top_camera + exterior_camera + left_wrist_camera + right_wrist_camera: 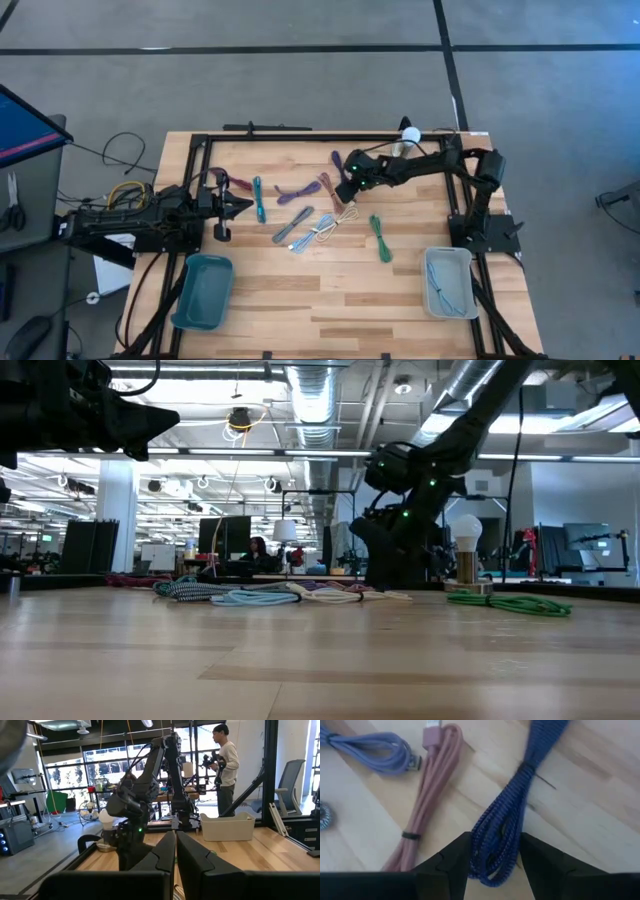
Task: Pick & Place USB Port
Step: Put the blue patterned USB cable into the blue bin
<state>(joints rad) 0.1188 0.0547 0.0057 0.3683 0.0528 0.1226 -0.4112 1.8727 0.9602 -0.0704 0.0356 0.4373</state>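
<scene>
The right gripper (492, 857) is down at the table, on the far side of the group of coiled cables, and its two fingers (451, 862) stand on either side of a dark blue braided cable (507, 827). The fingers lie close against the bundle, one on each side, but I cannot tell if they already press it or are only around it. The cable lies flat on the wooden table (330, 290). Just beside the dark blue braided cable is a pink cable (427, 802), held by a small black tie, and a light purple cable (375, 755) is a little farther on the same side. In the high view the right gripper (347, 183) is near a white bulb lamp (410, 134) at the far edge of the table. The left gripper (240, 206) hangs above the table on the other side of the cables from the dark blue braided cable, with its fingers (162, 857) pressed together and nothing between them. A grey bin (447, 283) with a blue cable inside stands at the near right of the dark blue braided cable, and a teal bin (203, 291) stands at the near left.
</scene>
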